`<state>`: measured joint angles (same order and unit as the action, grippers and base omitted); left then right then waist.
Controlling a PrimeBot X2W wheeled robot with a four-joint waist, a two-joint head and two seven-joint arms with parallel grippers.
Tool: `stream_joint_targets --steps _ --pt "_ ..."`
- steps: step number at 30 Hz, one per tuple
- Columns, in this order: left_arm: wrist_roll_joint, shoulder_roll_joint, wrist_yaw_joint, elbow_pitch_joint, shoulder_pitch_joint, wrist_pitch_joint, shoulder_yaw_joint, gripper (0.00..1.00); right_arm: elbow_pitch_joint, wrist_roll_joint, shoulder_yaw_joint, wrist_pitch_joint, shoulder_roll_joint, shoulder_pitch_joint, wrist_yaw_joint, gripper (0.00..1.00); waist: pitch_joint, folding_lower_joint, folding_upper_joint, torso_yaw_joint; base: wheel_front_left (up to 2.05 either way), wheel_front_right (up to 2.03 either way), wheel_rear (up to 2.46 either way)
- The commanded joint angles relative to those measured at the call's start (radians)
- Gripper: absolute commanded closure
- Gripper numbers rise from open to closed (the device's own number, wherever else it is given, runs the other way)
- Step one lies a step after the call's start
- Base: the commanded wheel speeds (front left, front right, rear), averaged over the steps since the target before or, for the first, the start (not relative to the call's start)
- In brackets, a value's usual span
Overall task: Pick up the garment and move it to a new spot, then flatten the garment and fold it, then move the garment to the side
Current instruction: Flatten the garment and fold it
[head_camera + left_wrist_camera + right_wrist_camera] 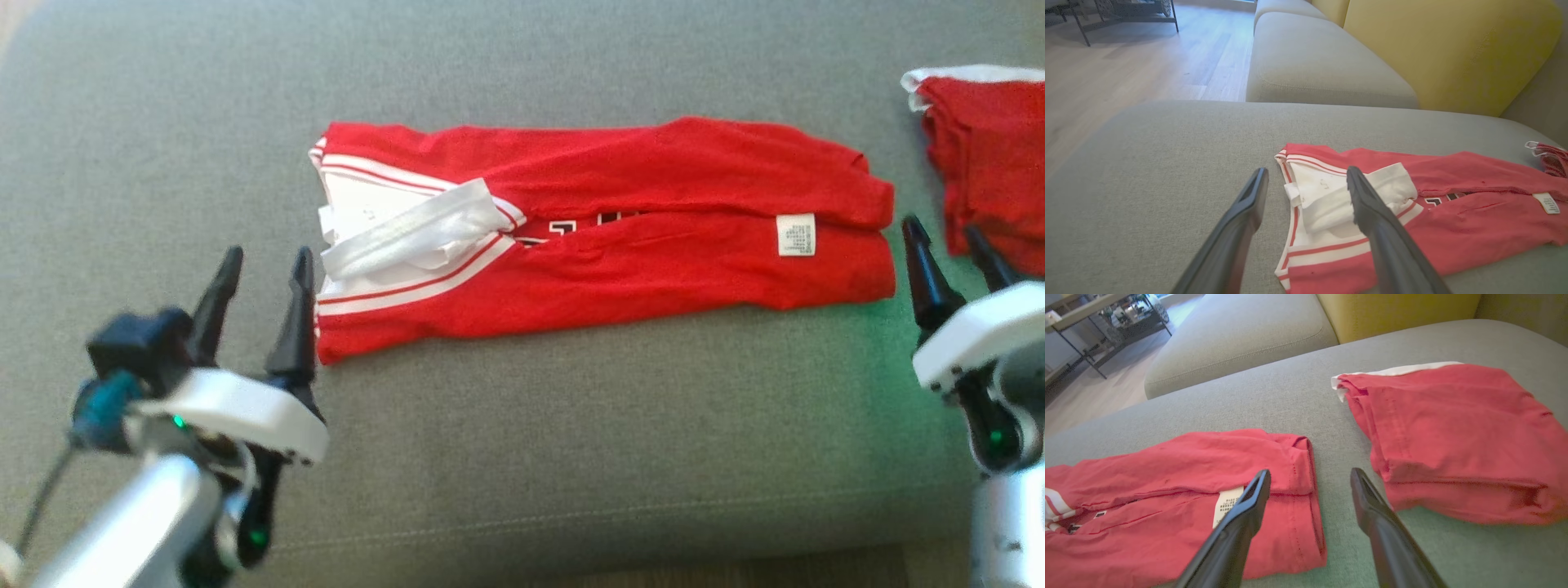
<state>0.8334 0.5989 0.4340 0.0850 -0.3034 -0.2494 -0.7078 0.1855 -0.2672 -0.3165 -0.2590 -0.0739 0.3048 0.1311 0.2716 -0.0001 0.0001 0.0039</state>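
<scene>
A red garment [620,237] with white striped trim lies on the grey cushion [522,425], folded lengthwise into a long band, its white label facing up near the right end. My left gripper [265,273] stands open just off the band's left end, over the white trim [1327,196], with nothing between its fingers. At the band's right end my right gripper [947,245] is open too. In the right wrist view the garment [1180,486] lies under that gripper's left finger, and the open gripper [1308,477] holds nothing.
A second red garment [988,155], folded, lies at the cushion's far right, close to my right gripper; the same pile [1457,437] is just right of its fingers. Yellow backrests [1449,49] and another grey cushion [1314,61] stand behind. Wooden floor [1126,69] lies beyond the cushion's edge.
</scene>
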Motion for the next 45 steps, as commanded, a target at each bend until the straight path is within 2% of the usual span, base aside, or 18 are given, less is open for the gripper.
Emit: stream_joint_targets --steps 1,3,6,12,17,25,32,35,36,38,39,45 --pt "-0.023 0.018 0.013 0.037 -0.004 -0.012 0.051 0.0 -0.032 -0.003 0.008 0.012 0.003 0.004 0.0 0.0 -0.025 0.0001 -0.0001 0.005 0.0 0.0 0.0" --pt "-0.078 -0.016 0.038 0.071 0.038 -0.012 0.066 0.0 -0.021 -0.005 -0.019 0.025 0.014 -0.009 0.0 0.0 -0.035 0.0001 -0.0001 0.015 0.0 0.0 0.0" --pt "-0.151 -0.062 0.049 0.105 0.078 -0.012 0.083 0.0 0.007 -0.016 -0.064 0.047 0.021 -0.003 0.0 0.0 -0.042 0.0001 -0.0001 0.041 0.0 0.0 0.0" --pt "-0.253 -0.119 0.029 0.098 0.11 -0.012 0.074 0.0 0.142 -0.027 -0.124 0.058 0.023 0.081 0.0 0.0 -0.045 0.0001 -0.0001 0.091 0.0 0.0 0.0" --pt "-0.281 -0.164 -0.001 0.076 0.117 -0.012 0.062 0.0 0.253 0.079 -0.169 0.053 0.023 0.16 0.0 0.0 -0.034 0.0001 -0.0001 0.128 0.0 0.0 0.0" --pt "-0.311 -0.228 -0.047 0.023 0.113 -0.012 0.012 0.0 0.346 0.368 -0.251 0.017 0.024 0.213 0.0 0.0 -0.028 0.0001 -0.0001 0.165 0.0 0.0 0.0" --pt "-0.321 -0.258 -0.068 -0.006 0.117 -0.012 -0.004 0.0 0.419 0.37 -0.222 -0.052 0.024 0.198 0.0 0.0 -0.039 0.0001 -0.0001 0.166 0.0 0.0 0.0" --pt "-0.324 -0.261 -0.074 -0.01 0.111 -0.012 -0.001 0.0 0.445 0.351 -0.216 -0.07 0.024 0.197 0.0 0.55 -0.04 0.0001 -0.0001 0.164 0.0 0.0 0.0" --pt "-0.326 -0.262 -0.075 -0.009 0.109 -0.012 0.001 0.0 0.454 0.347 -0.213 -0.078 0.024 0.198 0.0 0.64 -0.038 0.0001 -0.0001 0.164 0.0 0.0 0.0" --pt "-0.328 -0.263 -0.077 -0.008 0.104 -0.012 0.004 0.0 0.465 0.345 -0.21 -0.086 0.024 0.2 0.0 0.94 -0.033 0.0001 -0.0001 0.164 0.0 0.0 0.0" --pt "-0.329 -0.264 -0.079 -0.007 0.102 -0.012 0.007 0.0 0.469 0.344 -0.209 -0.089 0.024 0.201 0.0 1.0 -0.031 0.0001 -0.0001 0.164 0.0 0.0 0.0" --pt "-0.33 -0.262 -0.083 -0.018 0.101 -0.012 0.019 0.0 0.46 0.351 -0.207 -0.056 0.024 0.211 0.0 1.0 -0.027 0.0001 -0.0001 0.159 0.0 0.0 0.0"
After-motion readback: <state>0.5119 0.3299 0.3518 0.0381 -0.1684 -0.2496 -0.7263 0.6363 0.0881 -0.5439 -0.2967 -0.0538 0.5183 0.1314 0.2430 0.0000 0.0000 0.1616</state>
